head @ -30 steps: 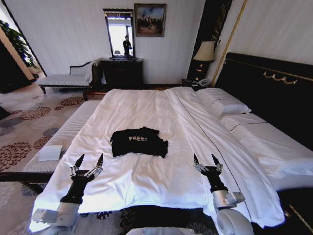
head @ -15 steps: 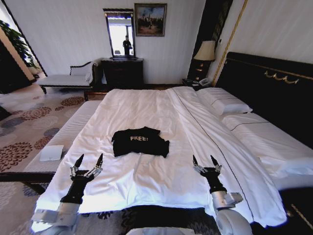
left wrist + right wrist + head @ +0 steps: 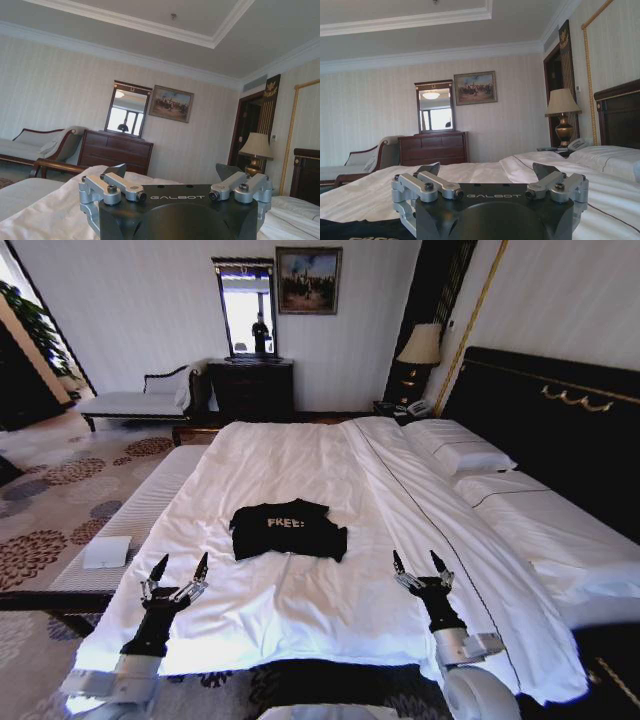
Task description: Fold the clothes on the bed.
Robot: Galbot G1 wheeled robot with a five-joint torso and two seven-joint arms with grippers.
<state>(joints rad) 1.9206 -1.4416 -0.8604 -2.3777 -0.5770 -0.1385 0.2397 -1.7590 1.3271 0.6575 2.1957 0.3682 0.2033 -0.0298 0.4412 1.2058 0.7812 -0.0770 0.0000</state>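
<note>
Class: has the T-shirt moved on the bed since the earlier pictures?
No. The T-shirt keeps its place against the bed and its seam; the whole view shifted slightly, so the camera moved.

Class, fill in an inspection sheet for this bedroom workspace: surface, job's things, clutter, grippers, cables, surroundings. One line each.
Surface: bed with white sheets, a few wrinkles, pillows at the dark headboard.
Job's things: black T-shirt lettered "FREE!", lying roughly flat near the middle of the bed, apart from both grippers.
Clutter: small white folded towel on the bench beside the bed.
Grippers: left gripper and right gripper raised over the near edge of the bed, jaws open, holding nothing.
Cables: nothing seen.
Surroundings: patterned carpet, dresser with mirror, framed painting, lamp, chaise.
</note>
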